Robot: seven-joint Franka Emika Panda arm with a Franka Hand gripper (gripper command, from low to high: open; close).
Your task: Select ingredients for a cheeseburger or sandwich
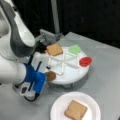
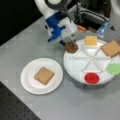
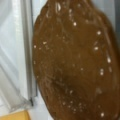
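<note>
One toast slice [image 2: 44,75] lies on the plate [image 2: 28,85]; gripper [image 2: 72,41] directly over the patty [image 2: 71,47], not gripping it; cheese [image 2: 91,40], second toast [image 2: 111,48] remain in the tray [image 2: 75,68].

In the wrist view the patty [image 3: 75,62] runs past the frame's edges. In the second front view the pincer's fingertips [image 2: 72,40] are visible above the patty

- White divided tray [image 2: 75,65], raised on the grey table [image 2: 75,105].
- Green leaf piece [image 2: 114,68] and red disc [image 2: 91,78] in adjacent compartments.
- White plate [image 2: 30,85] beside the tray.
</note>
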